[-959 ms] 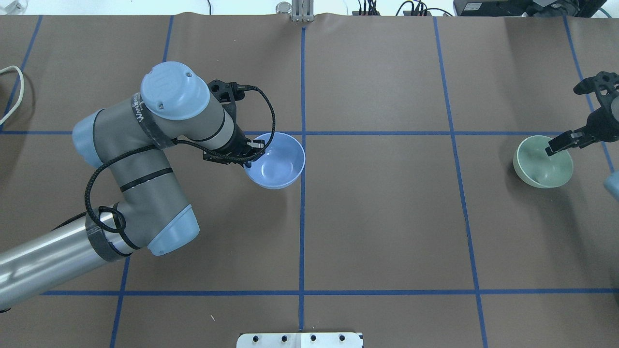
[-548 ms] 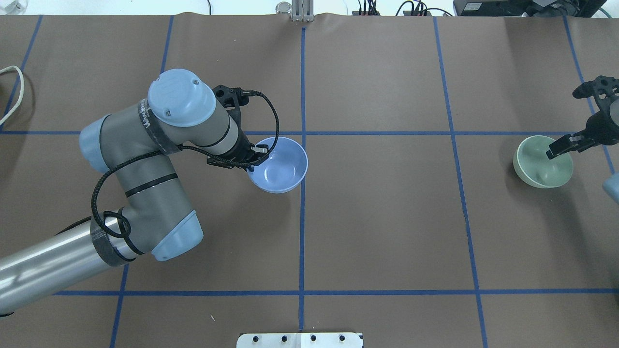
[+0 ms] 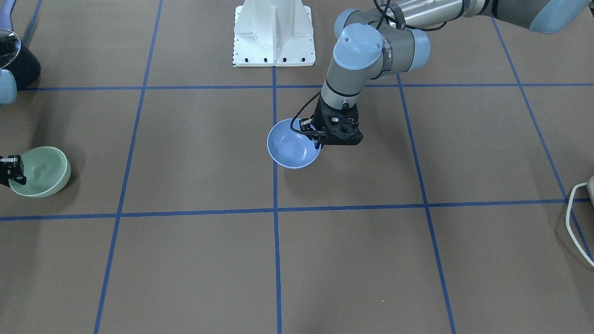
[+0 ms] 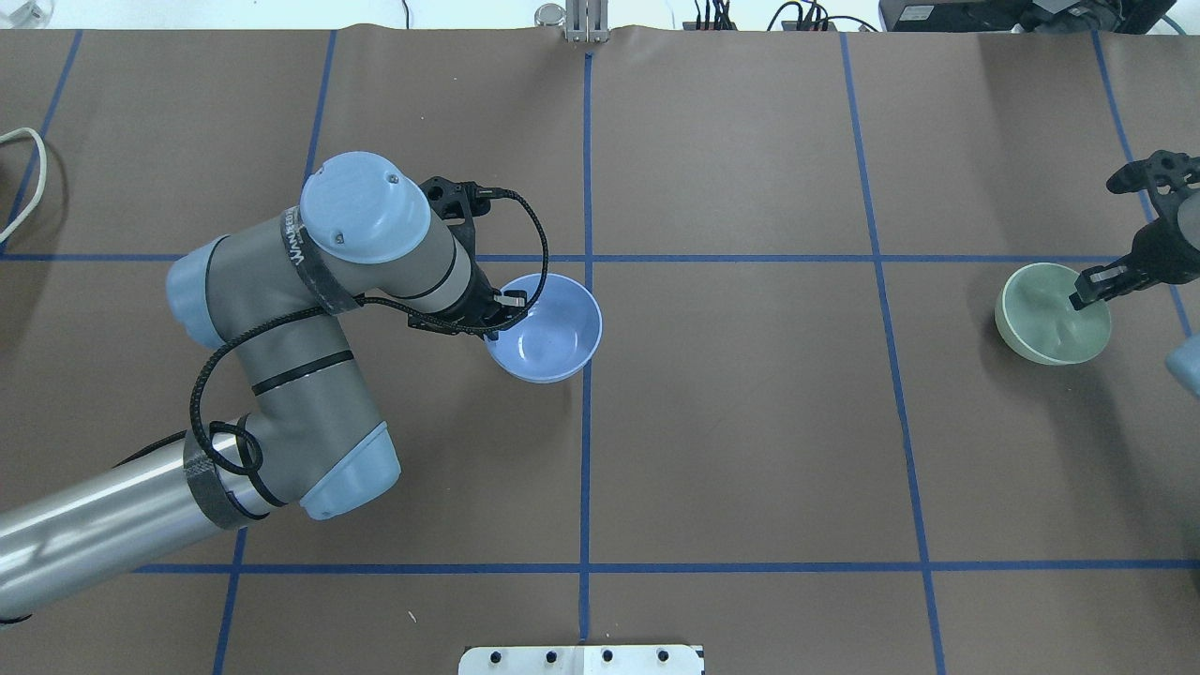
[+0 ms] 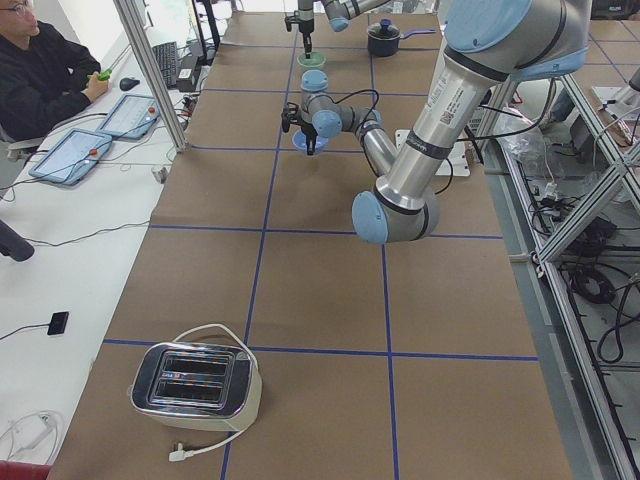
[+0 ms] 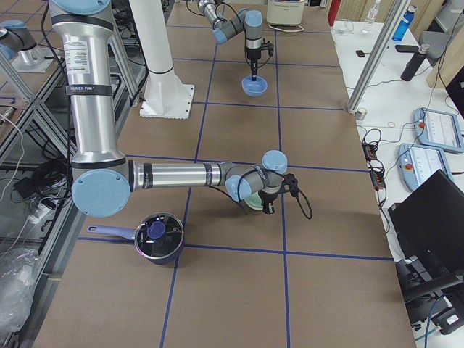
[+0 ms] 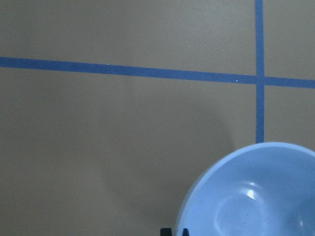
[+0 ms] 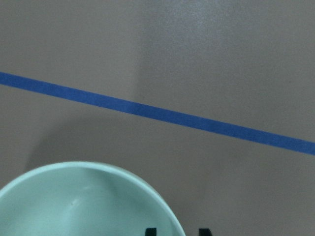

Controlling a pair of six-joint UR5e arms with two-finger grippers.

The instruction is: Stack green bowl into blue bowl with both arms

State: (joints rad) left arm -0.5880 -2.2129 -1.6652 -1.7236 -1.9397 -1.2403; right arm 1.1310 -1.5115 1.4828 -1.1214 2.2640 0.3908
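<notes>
The blue bowl (image 4: pixel 548 330) sits left of the table's centre line; it also shows in the front view (image 3: pixel 292 150) and fills the lower right of the left wrist view (image 7: pixel 256 196). My left gripper (image 4: pixel 497 315) is shut on its left rim and holds it slightly tilted. The green bowl (image 4: pixel 1048 317) stands upright at the far right, also in the front view (image 3: pixel 41 171) and the right wrist view (image 8: pixel 83 201). My right gripper (image 4: pixel 1093 287) is open. It straddles the green bowl's right rim, one finger inside and one outside.
A dark pot with a lid (image 6: pixel 156 238) stands near the green bowl on the robot's side. A toaster (image 5: pixel 195 382) with a white cord is at the table's left end. The white pedestal base (image 3: pixel 274 32) is at the robot's edge.
My left gripper has carried the blue bowl a little right and toward the robot. My right gripper has shifted slightly toward the green bowl's right rim. The green bowl has not moved.
</notes>
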